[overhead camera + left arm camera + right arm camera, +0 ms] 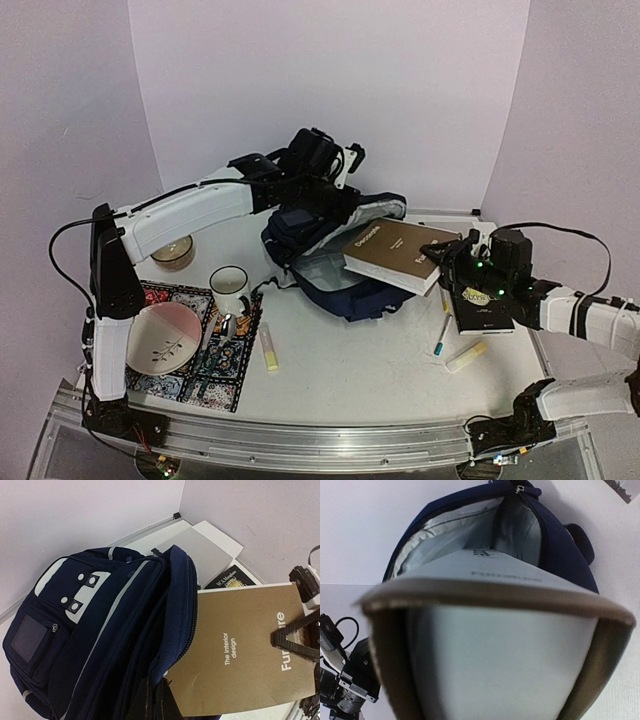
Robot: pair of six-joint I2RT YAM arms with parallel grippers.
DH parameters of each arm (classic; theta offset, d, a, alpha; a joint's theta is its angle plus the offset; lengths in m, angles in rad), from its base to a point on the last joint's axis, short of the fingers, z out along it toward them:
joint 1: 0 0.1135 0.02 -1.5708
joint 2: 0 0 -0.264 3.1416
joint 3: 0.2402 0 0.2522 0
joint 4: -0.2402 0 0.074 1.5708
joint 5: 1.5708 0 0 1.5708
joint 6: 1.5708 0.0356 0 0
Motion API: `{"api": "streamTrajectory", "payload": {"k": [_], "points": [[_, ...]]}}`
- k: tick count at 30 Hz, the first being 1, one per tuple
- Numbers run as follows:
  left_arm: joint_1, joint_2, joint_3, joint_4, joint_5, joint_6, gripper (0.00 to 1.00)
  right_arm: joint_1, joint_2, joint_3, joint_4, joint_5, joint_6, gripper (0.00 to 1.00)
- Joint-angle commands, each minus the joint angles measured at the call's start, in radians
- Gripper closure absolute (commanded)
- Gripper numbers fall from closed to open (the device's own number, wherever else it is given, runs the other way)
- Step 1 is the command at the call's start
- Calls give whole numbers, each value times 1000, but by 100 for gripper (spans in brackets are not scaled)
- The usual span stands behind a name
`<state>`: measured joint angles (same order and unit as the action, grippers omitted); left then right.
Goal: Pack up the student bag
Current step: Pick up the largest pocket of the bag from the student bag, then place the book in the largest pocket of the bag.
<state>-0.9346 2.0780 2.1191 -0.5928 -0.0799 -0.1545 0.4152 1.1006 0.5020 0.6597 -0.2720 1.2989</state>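
**Book at the mouth of the held-open backpack**

The left end effector [151, 701] is closed tight on dark fabric at the rim of the backpack [350, 298], pinching the edge of its main opening. Its arm reaches in from the left side of the surface [350, 385] to the top of the pack.

The right end effector [449, 262] is partly closed and grips the right end of a brown book [390, 252]. The left wrist view shows a dark finger [295, 635] lying across the cover, next to the large white title. The book is off the surface and slightly tilted. Its left end is at the open mouth of the pack, where the right wrist view shows the pale grey lining just beyond the far edge of the book.

The backpack lies at the far middle of the surface with its navy front, white stripes and grey-blue panel turned to the left.

A black book [487, 308] lies flat under the right end effector. Near it, on the near side, are a teal pen [441, 338] and a yellow highlighter [465, 356].

On the left is a patterned mat [215, 385] carrying a pink and white plate [160, 338], with a white mug [229, 285] at its far right corner. A second highlighter [268, 348] lies just right of the mat. A bowl [172, 252] stands beyond the mat.
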Motion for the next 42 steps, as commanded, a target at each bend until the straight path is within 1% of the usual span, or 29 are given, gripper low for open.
{"api": "streamTrajectory", "payload": {"k": [1, 7, 11, 18, 25, 29, 33, 36, 37, 40, 42], "points": [[-4, -135, -15, 108, 26, -22, 100, 4, 28, 105, 126, 14, 38, 72], [-6, -133, 25, 109, 169, -74, 100, 40, 119, 157, 120, 80, 45, 74], [-10, -121, 65, 110, 228, -85, 100, 86, 209, 193, 161, 120, 48, 76], [-15, -130, 86, 111, 272, -90, 100, 143, 339, 313, 144, 216, 31, 76], [-19, -143, 67, 113, 295, -60, 100, 187, 544, 473, 104, 248, 15, 75], [-21, -150, 47, 114, 305, -34, 100, 204, 625, 549, 73, 270, 13, 70], [-21, -146, 34, 124, 339, -18, 100, 219, 704, 625, 63, 257, 15, 69], [-21, -145, 21, 130, 345, 2, 100, 229, 741, 667, 42, 250, -6, 63], [-21, -148, 10, 131, 333, 7, 100, 229, 745, 674, 15, 253, -17, 59], [-20, -163, -21, 135, 234, 26, 100, 229, 741, 668, -31, 258, -37, 49], [-19, -170, -43, 137, 171, 35, 100, 229, 732, 663, -57, 248, -58, 41]]}}
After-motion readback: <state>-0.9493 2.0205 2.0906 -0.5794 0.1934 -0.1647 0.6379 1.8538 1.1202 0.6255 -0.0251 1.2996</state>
